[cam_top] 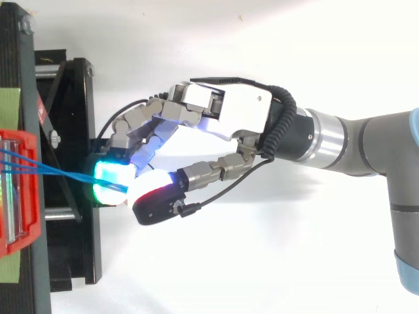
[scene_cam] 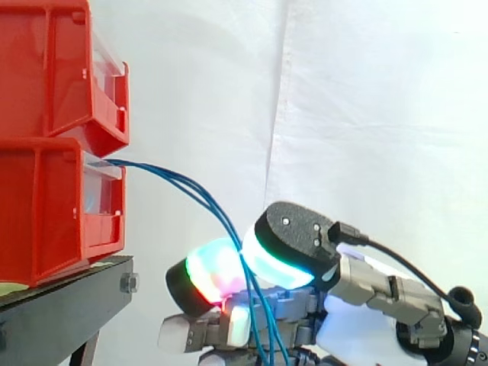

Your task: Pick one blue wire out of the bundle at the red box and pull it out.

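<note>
Blue wires (scene_cam: 179,181) caught between a robot hand's (cam_top: 229,111) glowing pads (scene_cam: 217,271), just off the lower red bin (scene_cam: 53,213).

The thin strands leave the bin's clear front, arc down to the right and pass between two curled, closely set fingertips that pinch them, then hang on below the hand. From above, they run slack from the bin to the cyan-green pad (cam_top: 108,180). Several strands are pinched together. The grasp looks made; the pull appears yet to come, since the wires' far ends sit in the bin above the black stand (scene_cam: 69,297).
</note>
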### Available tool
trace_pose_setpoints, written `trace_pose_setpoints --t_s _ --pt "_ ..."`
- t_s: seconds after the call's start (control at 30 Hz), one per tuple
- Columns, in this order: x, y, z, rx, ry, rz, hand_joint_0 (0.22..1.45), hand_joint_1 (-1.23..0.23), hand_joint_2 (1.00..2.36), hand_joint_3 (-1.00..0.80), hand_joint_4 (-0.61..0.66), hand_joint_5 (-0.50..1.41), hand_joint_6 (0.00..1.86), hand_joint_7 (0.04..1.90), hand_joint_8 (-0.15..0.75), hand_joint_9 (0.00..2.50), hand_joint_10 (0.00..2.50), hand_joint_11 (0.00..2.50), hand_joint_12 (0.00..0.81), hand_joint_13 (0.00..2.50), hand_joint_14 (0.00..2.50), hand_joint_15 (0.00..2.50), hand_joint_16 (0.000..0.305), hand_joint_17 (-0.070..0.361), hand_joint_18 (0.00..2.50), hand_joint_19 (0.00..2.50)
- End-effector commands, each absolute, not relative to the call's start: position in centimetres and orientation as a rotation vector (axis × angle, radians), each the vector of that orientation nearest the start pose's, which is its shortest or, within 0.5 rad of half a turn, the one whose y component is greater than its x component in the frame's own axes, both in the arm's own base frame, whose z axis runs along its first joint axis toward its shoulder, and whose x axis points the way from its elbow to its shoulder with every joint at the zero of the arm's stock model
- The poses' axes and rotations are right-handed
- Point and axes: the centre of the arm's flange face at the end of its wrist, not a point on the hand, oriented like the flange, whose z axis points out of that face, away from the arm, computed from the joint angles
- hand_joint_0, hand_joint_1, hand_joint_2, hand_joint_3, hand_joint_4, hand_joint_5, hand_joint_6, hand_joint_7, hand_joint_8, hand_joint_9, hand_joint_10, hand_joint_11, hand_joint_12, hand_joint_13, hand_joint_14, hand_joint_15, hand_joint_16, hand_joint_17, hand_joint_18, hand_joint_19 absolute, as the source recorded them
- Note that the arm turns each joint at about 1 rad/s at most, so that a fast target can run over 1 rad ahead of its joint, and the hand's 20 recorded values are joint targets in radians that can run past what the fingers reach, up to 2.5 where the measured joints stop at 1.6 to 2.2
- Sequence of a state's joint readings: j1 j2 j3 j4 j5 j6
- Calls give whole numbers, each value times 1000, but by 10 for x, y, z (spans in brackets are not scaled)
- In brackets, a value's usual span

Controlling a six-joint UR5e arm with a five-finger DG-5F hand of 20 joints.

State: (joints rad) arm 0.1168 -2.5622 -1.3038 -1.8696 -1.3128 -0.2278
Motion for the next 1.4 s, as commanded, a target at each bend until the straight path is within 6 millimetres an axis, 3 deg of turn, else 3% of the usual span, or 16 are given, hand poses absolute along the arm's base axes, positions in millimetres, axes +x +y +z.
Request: trace_pose_setpoints --t_s 0.0,0.33,1.03,1.37 --pt "798 -66 116 816 738 1206 615 -738 1003 0 106 -140 926 999 347 1066 13 695 428 739 13 349 64 143 757 456" --pt "795 -70 136 853 780 1190 624 -748 1007 -13 107 -145 928 1003 337 1051 16 715 417 729 12 365 61 137 727 469" --pt "787 -72 156 942 885 1153 621 -849 1014 -46 98 -150 929 1033 318 1044 16 754 396 702 15 375 57 128 669 483" --pt "787 -73 171 931 868 1159 638 -891 1019 -165 100 -163 921 1047 278 968 21 763 365 642 16 392 51 114 579 499"
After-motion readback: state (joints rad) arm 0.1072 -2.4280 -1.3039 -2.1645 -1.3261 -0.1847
